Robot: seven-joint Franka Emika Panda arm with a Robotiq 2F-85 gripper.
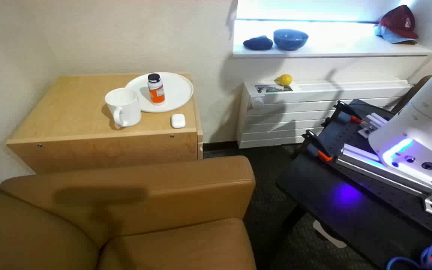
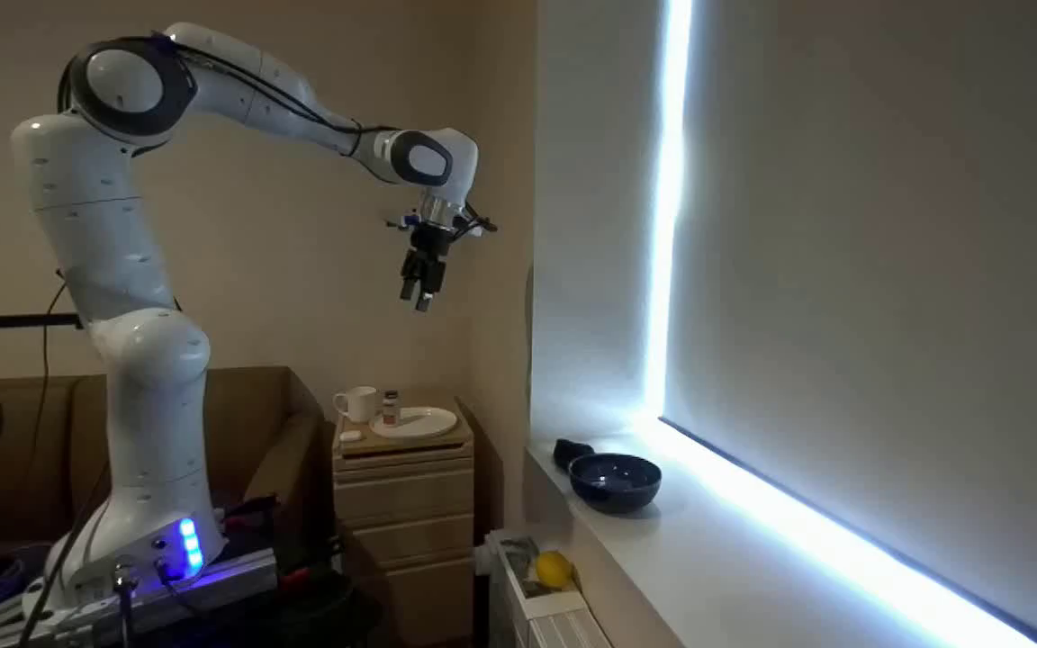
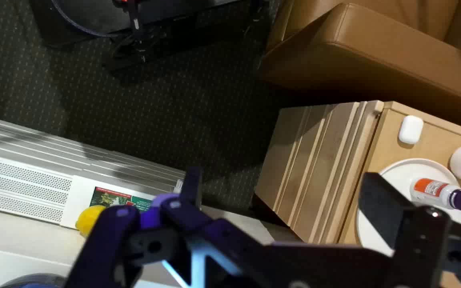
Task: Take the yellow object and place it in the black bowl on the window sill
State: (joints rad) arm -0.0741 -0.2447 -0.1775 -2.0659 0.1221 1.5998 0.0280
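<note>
— In an exterior view, your gripper (image 2: 416, 298) hangs in mid-air; the wrist view has its fingers (image 3: 382, 206) wide apart.
— So you've got hold of nothing. Your yellow object (image 2: 554, 570)?
— Lower, to the right, on the white radiator (image 2: 563, 630).
— Then, just past a dark lump (image 2: 570, 453), your black bowl (image 2: 615, 486), on the window sill (image 2: 734, 576).

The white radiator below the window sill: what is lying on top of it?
A yellow lemon and a picture card lie on the radiator. The lemon sits at the card's edge. The spot under the lemon is covered, so whether the card reaches beneath cannot be seen.
</note>
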